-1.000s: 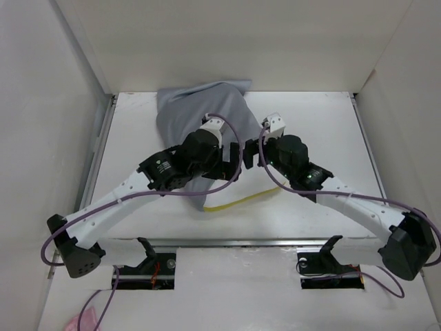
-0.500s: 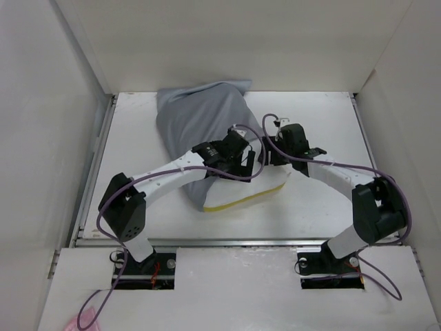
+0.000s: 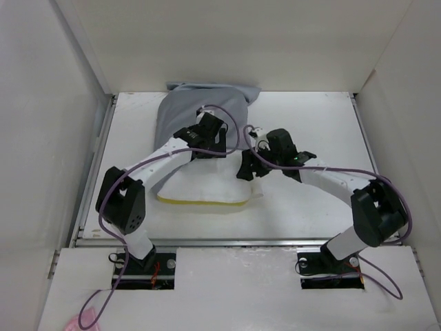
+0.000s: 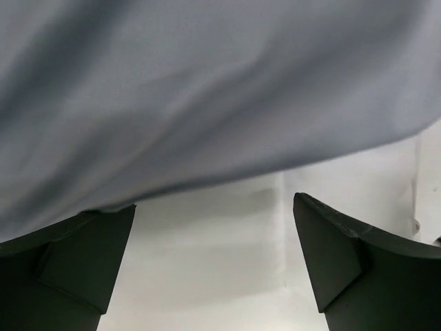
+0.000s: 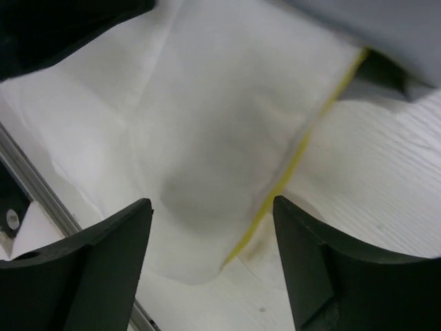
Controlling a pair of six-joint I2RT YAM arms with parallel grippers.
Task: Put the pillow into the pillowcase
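Pillow [image 3: 207, 187] lies on the counter [image 3: 310, 117], its far half under the grey pillowcase [image 3: 186, 114] and its yellow-edged near half bare, so stuffing looks about halfway done. The left hand [image 4: 213, 227] is wide open and empty at the cloth's edge. The right hand [image 5: 210, 207] has its fingers spread at the pillow's corner, grip unclear; next, the case's mouth needs catching and drawing nearer.
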